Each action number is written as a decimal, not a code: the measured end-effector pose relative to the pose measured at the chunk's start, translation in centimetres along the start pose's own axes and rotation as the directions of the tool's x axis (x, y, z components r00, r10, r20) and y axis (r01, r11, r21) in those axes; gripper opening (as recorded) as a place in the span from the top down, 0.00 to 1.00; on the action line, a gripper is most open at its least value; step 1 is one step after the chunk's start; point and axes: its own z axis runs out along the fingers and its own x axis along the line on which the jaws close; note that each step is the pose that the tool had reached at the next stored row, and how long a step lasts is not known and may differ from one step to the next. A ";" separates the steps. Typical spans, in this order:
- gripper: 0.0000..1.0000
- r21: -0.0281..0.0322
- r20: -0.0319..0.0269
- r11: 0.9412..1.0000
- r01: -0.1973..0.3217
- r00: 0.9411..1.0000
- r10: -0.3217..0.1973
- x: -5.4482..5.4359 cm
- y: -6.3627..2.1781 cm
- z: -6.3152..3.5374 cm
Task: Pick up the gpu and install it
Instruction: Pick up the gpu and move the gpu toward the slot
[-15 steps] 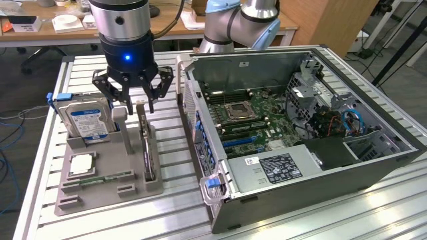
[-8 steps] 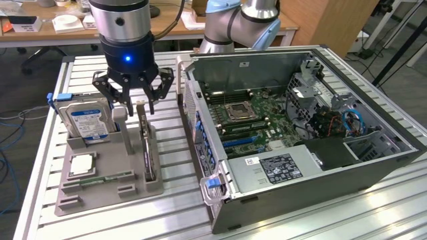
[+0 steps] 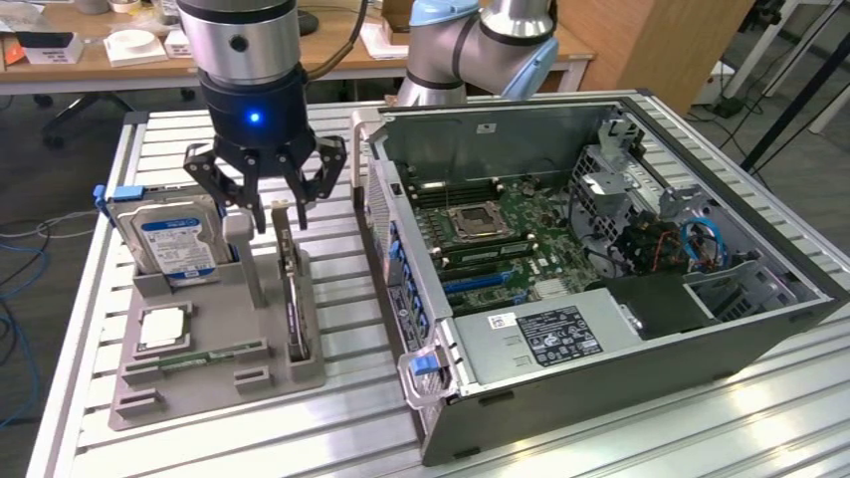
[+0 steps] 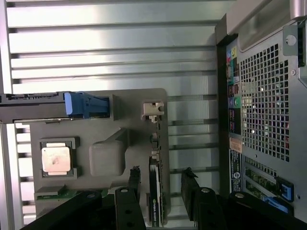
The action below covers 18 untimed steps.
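Hand [image 3: 277, 211] open astride upright gpu [image 3: 294, 299] | grey tray [image 3: 213, 376] on slatted metal table [image 3: 332, 430] | wooden desk [image 3: 80, 70] behind

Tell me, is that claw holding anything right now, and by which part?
Nothing is held. The gripper is open, poised just over the top edge of the gpu, which stands on edge in the grey holder.

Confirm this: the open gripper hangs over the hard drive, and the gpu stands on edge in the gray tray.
Wrong in one respect: the open gripper hangs over the gpu, not the hard drive; the wrist view shows its fingers either side of the card. The rest holds.
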 end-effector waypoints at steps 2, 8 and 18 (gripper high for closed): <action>0.53 0.003 0.000 1.000 0.000 1.000 0.000 0.0 -0.01 0.00; 0.53 0.008 0.001 1.000 0.000 1.000 0.000 0.0 -0.01 0.01; 0.53 0.015 0.001 1.000 0.000 1.000 0.000 0.0 -0.11 0.02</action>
